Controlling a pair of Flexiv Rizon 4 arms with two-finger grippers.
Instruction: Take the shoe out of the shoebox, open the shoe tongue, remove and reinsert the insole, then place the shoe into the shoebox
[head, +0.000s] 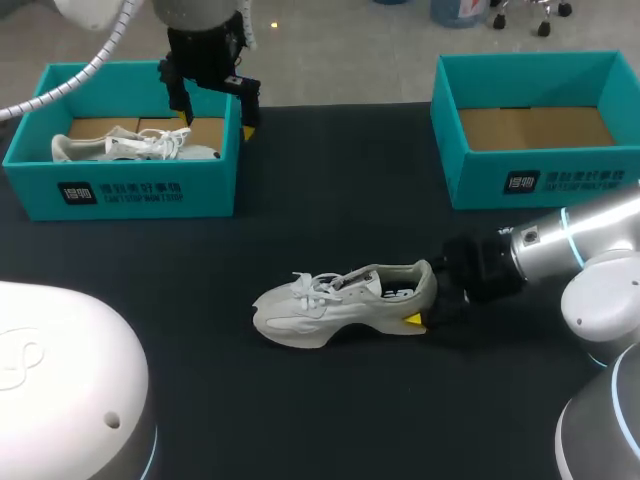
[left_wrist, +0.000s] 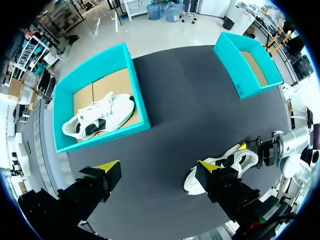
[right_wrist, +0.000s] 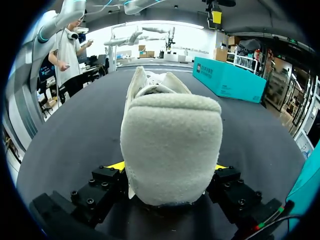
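Head view: black table (head: 330, 180) carried teal cardboard shoebox (head: 120, 190) upper left, holding second white sneaker (head: 135, 145), and matching teal shoebox (head: 540, 180) upper right. Pale grey-white lace-up sneaker (head: 345, 305) lay lower centre on its sole, well apart from both, long axis across frame, toe left, heel right. Right gripper (head: 428, 308) pinched heel; left gripper (head: 215, 105) hung spread above upper-left box's right end.

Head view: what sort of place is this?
Probably a robot lab work cell for shoe packing: a black table carries a left shoebox holding a shoe, a right shoebox, and a pale sneaker held at the heel by my right gripper.
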